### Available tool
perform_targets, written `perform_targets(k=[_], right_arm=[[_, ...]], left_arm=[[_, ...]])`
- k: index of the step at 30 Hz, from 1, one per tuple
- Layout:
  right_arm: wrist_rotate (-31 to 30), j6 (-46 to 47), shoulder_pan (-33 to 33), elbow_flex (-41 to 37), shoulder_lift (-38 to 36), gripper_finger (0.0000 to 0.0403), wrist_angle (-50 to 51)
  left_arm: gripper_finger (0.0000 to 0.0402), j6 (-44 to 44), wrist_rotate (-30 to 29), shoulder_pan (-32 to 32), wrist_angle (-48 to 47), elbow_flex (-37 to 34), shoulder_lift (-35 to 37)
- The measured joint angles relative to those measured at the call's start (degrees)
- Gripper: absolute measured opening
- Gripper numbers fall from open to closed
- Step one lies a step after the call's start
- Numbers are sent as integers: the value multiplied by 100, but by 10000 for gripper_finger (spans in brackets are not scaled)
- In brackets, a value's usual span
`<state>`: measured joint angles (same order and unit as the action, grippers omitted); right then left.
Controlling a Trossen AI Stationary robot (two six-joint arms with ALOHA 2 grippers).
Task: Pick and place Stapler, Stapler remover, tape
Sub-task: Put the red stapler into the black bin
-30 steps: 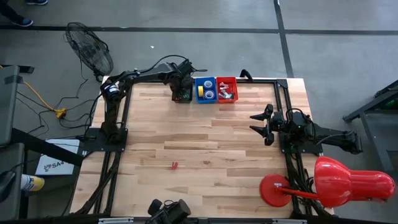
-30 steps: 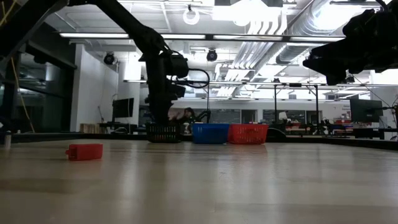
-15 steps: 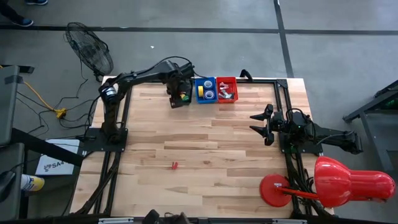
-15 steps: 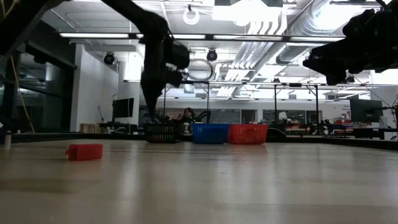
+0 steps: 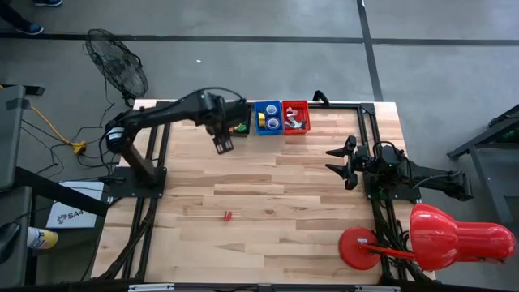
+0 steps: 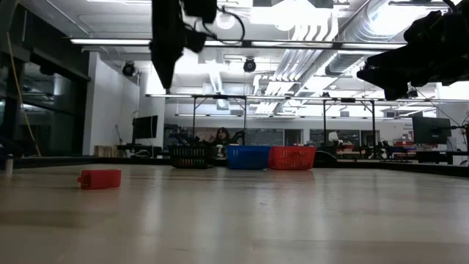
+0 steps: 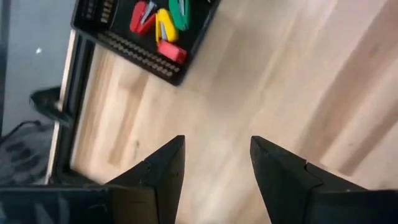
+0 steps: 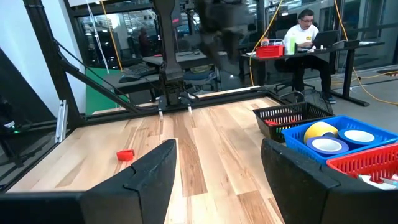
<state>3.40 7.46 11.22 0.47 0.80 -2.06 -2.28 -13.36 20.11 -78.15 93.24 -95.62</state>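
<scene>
Hovering above the wood table [image 5: 268, 203] w/ nothing between its fingers, the left gripper [image 5: 223, 144] sits just off the black basket [image 5: 240, 124], at roughly 7 o'clock from it in the high view; its jaws stand apart and empty, bare planks showing in the gap in the left wrist view [image 7: 214, 171]. The black basket [image 7: 140, 34] holds red, yellow and green clip-like pcs, prob. mini staplers, tho too small to be sure. At 3 o'clock from that basket stands the blue bin [image 5: 268, 117] w/ a yellow tape roll [image 5: 262, 118] and white rolls [image 5: 276, 123], then the red bin [image 5: 295, 116] touching it on the far side, w/ small items inside that can't be made out. A small red stapler-like object [image 5: 228, 215] lies alone on the table, well apart from the bins, at approx. 6 o'clock from the left gripper; the low view shows it flat on the surface [image 6: 100, 178]. The right gripper [image 5: 336, 162] waits near the table's right edge, fingers spread and holding nothing, wide gap seen in the right wrist view [image 8: 217, 168]. A person [image 8: 306, 28] sits at a desk in the room beyond.
</scene>
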Motion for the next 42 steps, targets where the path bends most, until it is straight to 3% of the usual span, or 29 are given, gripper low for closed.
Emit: perform_targets(k=[7, 11, 17, 22, 33, 42], right_arm=[[6, -2, -2, 0, 0, 227, -15], [4, 0, -2, 0, -4, 227, -16], [4, -1, 0, 0, -4, 227, -18], [4, -2, -2, 0, -4, 227, -20], [4, -2, 0, 0, -4, 227, -27], [2, -1, -1, 0, -4, 227, -29]], left_arm=[[176, -1698, -516, -1210, -447, -288, 298], [183, -2554, -521, -1864, -471, -489, 296], [226, -4043, -496, -2768, -267, -933, 278], [266, -5097, -123, -3291, 264, -1454, 278], [277, -6098, 556, -3717, 2770, -2837, 276], [277, -6691, 857, -3855, 3466, -3208, 276]])
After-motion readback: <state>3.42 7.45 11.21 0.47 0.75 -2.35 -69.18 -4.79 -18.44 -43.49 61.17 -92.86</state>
